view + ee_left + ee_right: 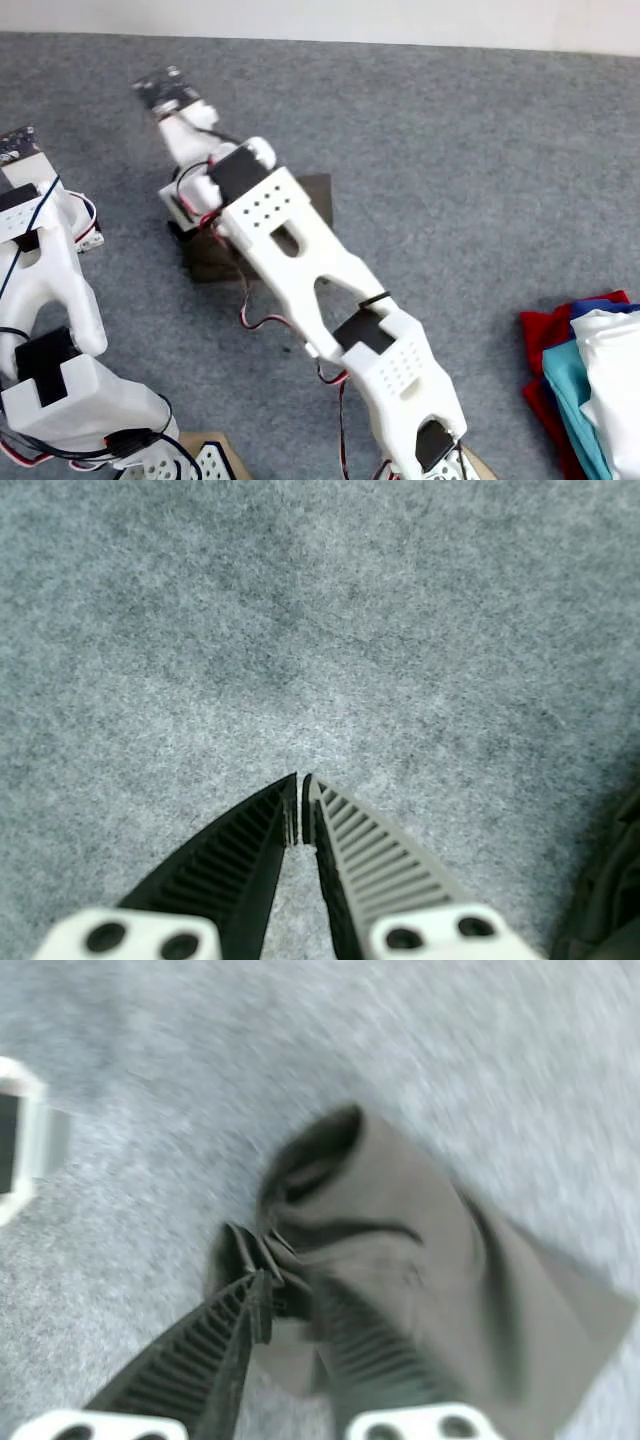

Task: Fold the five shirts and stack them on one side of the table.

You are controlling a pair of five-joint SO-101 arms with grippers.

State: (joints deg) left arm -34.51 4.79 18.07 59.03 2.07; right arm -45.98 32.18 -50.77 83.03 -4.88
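A dark brown shirt [213,259] lies bunched on the grey table, partly under the right arm [275,215]. Up close, my right gripper [285,1285] is closing above this brown shirt [400,1230], and the cloth lies crumpled below the fingers. My left gripper [300,780] is shut on nothing, its tips just above bare grey felt, with a dark edge of cloth [612,900] off to one side. At the table's right edge lies a pile of a red shirt [542,340], a blue shirt [600,305], a teal shirt [572,385] and a white shirt [615,365].
The left arm [40,270] stands near the table's left edge, close beside the right arm's wrist. Grey felt [470,170] covers the table between the brown shirt and the pile. Red and black cables [262,322] trail under the right arm.
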